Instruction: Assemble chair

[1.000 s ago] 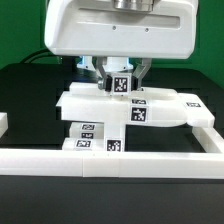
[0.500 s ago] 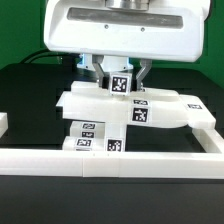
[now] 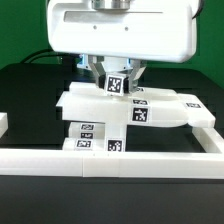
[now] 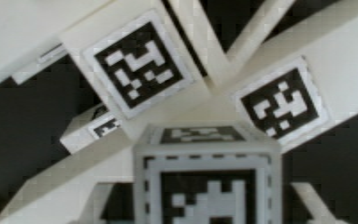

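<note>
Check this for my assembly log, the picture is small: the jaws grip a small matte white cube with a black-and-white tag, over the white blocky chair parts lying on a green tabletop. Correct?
Not quite. The exterior view shows the tabletop is black; only the backdrop behind it is green. The rest stands: the jaws grip the small matte white tagged cube over the white blocky chair parts.

The gripper (image 3: 119, 80) hangs under the big white arm (image 3: 120, 35). Its two fingers (image 3: 101, 70) pinch a small cube (image 3: 119, 86) with a tag. The cube is right over the white chair parts (image 3: 90, 105). A low white wall (image 3: 110, 162) runs in front, on the black table (image 3: 25, 95).
</note>
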Controlling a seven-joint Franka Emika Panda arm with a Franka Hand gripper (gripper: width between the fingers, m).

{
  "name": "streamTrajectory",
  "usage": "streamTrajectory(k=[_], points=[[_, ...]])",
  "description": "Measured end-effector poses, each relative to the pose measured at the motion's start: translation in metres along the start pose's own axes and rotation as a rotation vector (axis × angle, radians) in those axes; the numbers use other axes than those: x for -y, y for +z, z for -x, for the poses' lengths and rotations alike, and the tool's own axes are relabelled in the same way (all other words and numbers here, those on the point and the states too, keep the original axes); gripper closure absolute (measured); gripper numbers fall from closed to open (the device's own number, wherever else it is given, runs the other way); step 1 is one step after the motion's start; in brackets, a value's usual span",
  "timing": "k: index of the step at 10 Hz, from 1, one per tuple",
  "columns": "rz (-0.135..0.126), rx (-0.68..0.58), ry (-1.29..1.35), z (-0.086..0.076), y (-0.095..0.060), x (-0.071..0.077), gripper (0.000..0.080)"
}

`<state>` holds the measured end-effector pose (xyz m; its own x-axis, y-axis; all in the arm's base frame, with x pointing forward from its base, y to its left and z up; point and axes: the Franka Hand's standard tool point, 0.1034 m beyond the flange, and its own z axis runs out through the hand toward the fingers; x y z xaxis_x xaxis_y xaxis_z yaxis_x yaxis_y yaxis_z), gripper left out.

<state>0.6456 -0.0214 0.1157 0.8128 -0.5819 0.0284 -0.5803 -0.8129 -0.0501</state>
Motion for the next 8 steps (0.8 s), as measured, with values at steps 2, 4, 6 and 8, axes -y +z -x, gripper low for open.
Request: streamTrajectory(k=[2,4,6,8], points=[[-0.005,0.002,0.178,-0.0012,0.0004,-0.0017,0.0517],[-0.025,-0.002,0.292,-0.0036,0.0009,-0.0029,0.0517],[-0.046,-0.008,0.380,-0.0058,0.0021,-0.0047,0.0517],[-0.045,-0.009,0.373,-0.0056,0.0021,-0.0044,0.0517]])
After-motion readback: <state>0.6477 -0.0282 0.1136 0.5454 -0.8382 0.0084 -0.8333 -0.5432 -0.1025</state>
